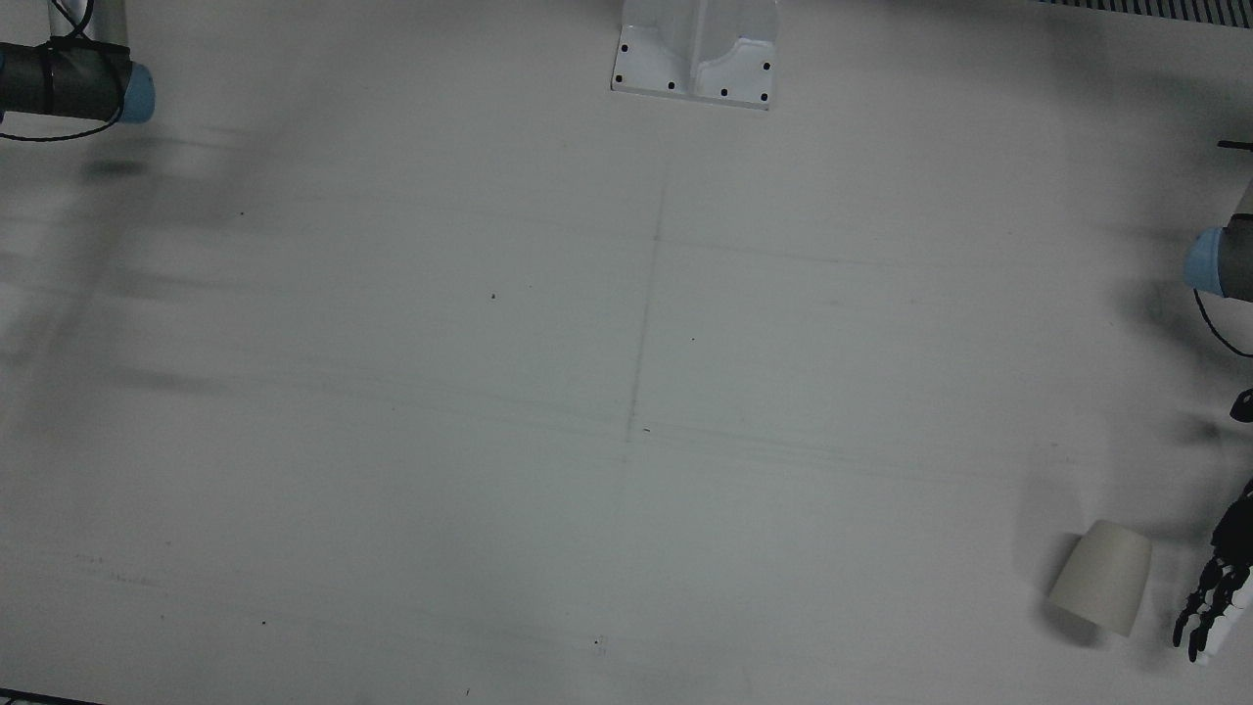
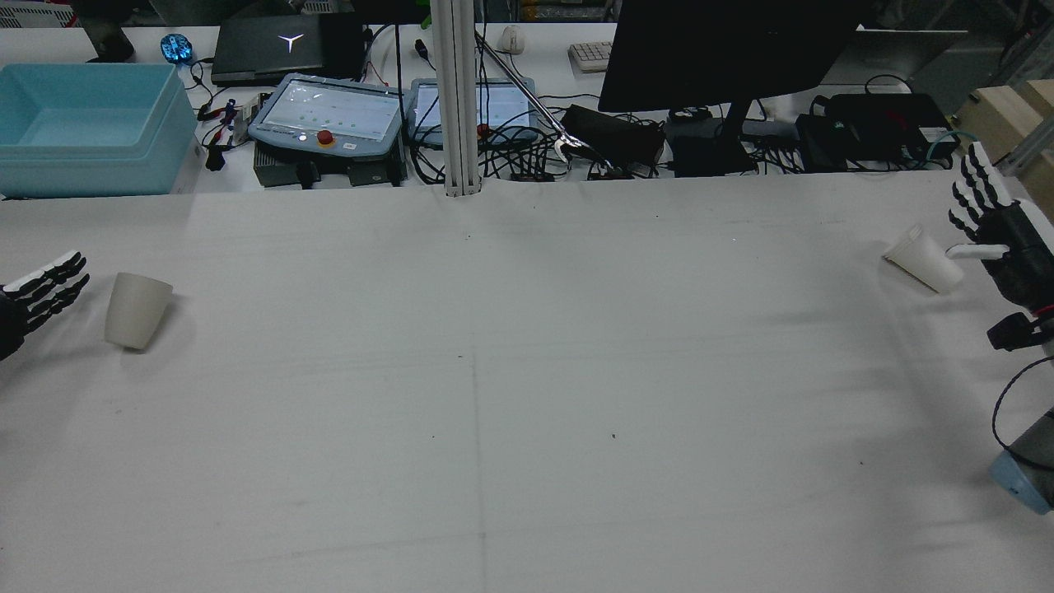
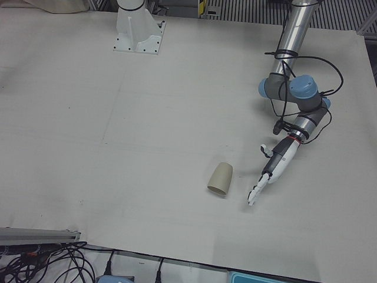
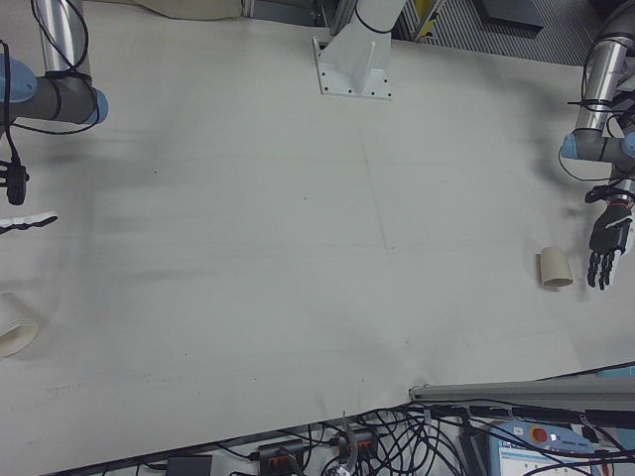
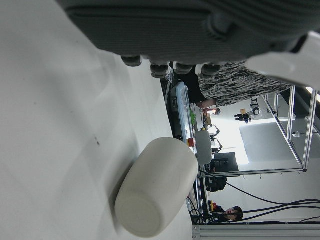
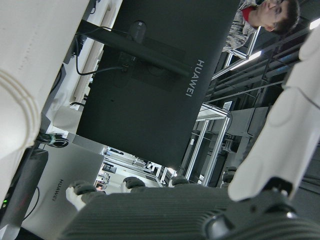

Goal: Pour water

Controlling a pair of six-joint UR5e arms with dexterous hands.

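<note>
On the left of the rear view, the robot's left hand (image 2: 37, 298) is seen low over the white bench (image 2: 527, 395) with its black, white-tipped fingers (image 2: 58, 276) stretched out straight and apart, so nothing is grasped. Just beyond those fingertips, clear of them, a beige paper cup (image 2: 136, 310) is found lying on its side; in the left hand view its flat base (image 5: 142, 217) is turned toward the camera. The flat, spread pose is judged to be a readying of the fingers for a side grasp round the cup's wall.

The middle of the bench is left bare, apparently as the place where the two cups are to be brought together for pouring.

At the right edge, the right hand (image 2: 1000, 239) is raised off the bench, its fingers (image 2: 972, 193) fanned upward and spread. A white ribbed paper cup (image 2: 922, 257) is seen tipped, mouth pointing away from the palm, just beside the thumb. The thumb does not touch it, and it is not held; the fingers themselves are not wrapped round it. In the right-front view the cup (image 4: 15, 324) is seen below the white fingertip (image 4: 30, 222), apart from it.

Neither cup is judged to be secured yet.
</note>
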